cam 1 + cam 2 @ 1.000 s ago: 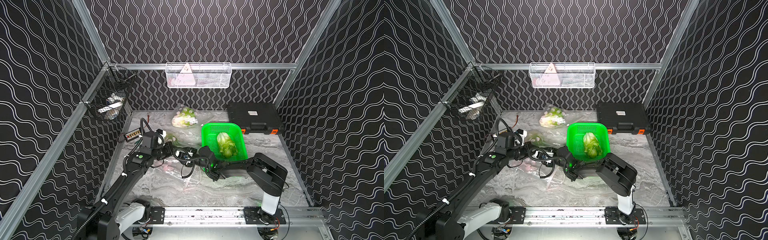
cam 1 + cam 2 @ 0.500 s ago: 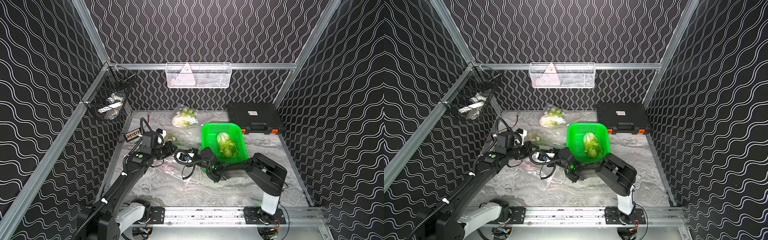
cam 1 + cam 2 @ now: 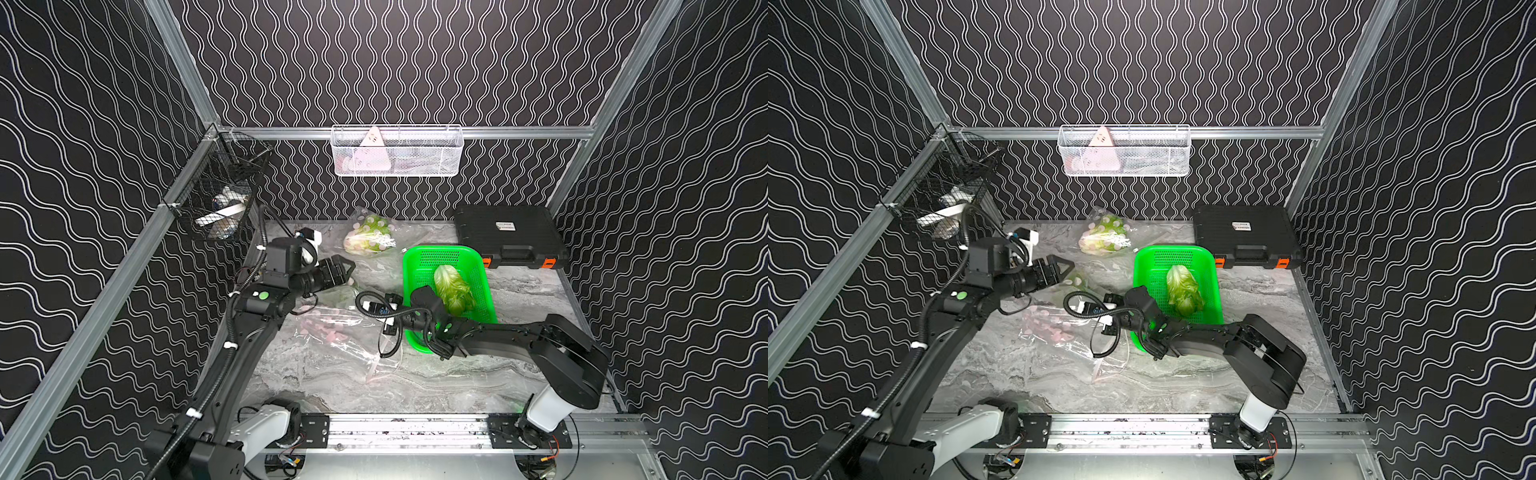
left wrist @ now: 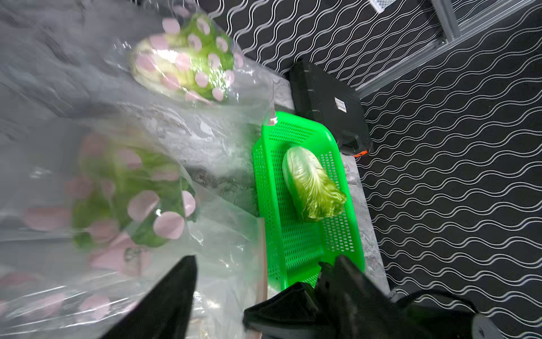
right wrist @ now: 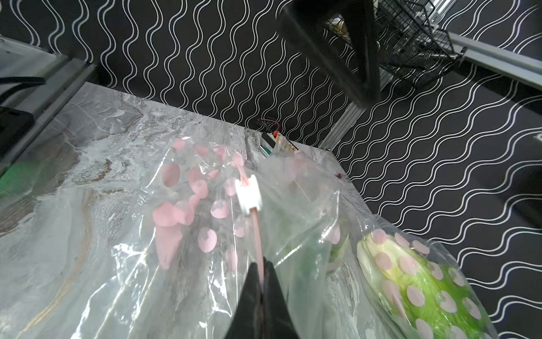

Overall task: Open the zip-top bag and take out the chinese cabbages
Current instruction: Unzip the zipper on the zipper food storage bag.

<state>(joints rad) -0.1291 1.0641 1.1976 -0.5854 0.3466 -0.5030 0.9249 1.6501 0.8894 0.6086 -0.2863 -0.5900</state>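
Mid-table, right gripper (image 5: pixel 259 273) is pinching the pink zip strip (image 5: pixel 255 229) of the zip-top bag (image 5: pixel 190 211); left gripper (image 3: pixel 347 269) is spread above it. Bagged chinese cabbage (image 4: pixel 123 187) is blurry, probably light and soft. I'd grab its firmer white base. Film's slippery.

I operate in a robot test cell of a lab. Black wave-patterned panels (image 3: pixel 395 62) in an aluminium frame (image 3: pixel 519 132) enclose a marble-look tabletop (image 3: pixel 436 386). The left arm (image 3: pixel 245 345) and right arm (image 3: pixel 503 343) bolt to a rail (image 3: pixel 415 428) at the tabletop's front. Across from the rail, a wire basket (image 3: pixel 415 160) hangs on the frame; a tool case (image 3: pixel 507 232) lies at that far edge.
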